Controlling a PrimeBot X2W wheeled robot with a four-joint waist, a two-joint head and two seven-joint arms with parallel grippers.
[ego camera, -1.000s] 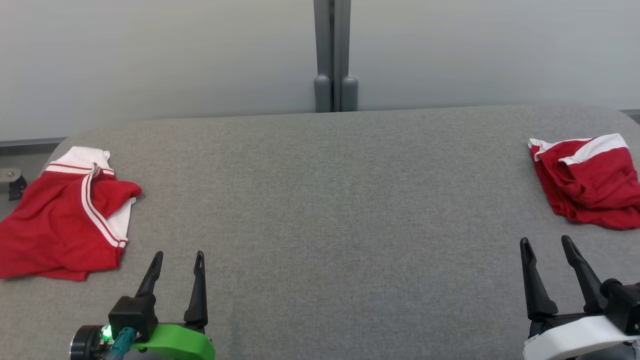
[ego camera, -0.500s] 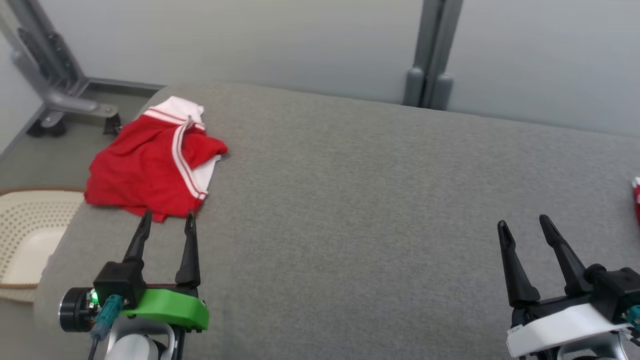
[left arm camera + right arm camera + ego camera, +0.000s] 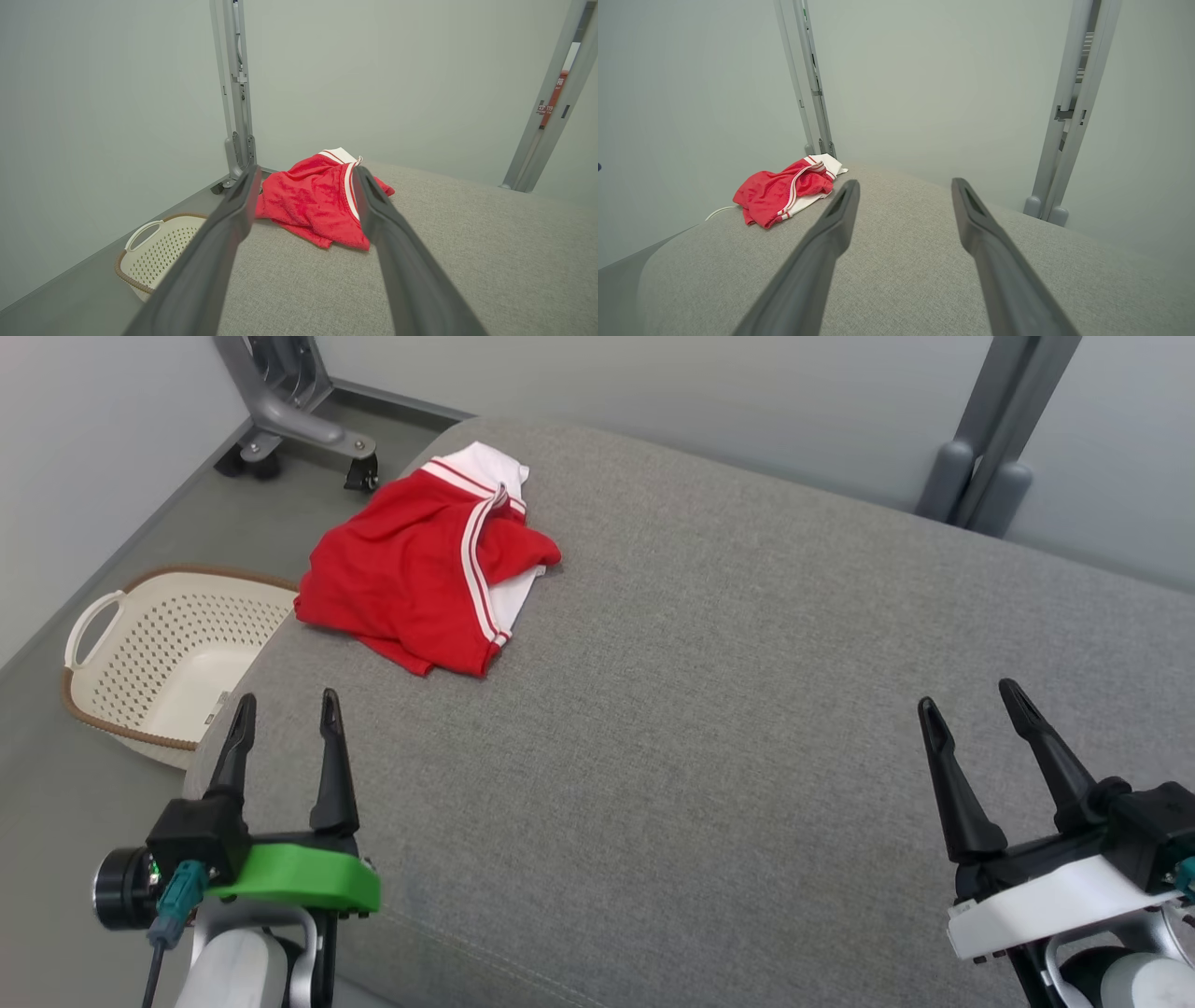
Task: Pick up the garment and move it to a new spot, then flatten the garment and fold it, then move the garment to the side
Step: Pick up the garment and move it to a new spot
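Progress: judged from how things lie, no part of the task is done. The pick-up, the move to a new spot, the flattening, the folding and the final move aside are all left.
Garment, place: the crumpled red fabric garment with white panels and stripes [image 3: 420,579] lies on the grey padded fabric table [image 3: 700,709]. It is ahead of the left gripper [image 3: 287,698] and slightly to its right, well apart from the fingertips. From the right gripper [image 3: 967,695] it is far ahead and to the left.
Garment, look: bunched and doubled over on itself. A white band shows at the far end and a striped hem runs across the top fold. Its near corner is turned under, and nothing lies flat.
Left gripper: fingers spread wide with nothing between them, over the table's near corner.
Right gripper: fingers likewise spread and empty, above bare cloth.
Beside: a cream perforated plastic basket with a brown rim [image 3: 140,653] stands on the floor just left of the left gripper.
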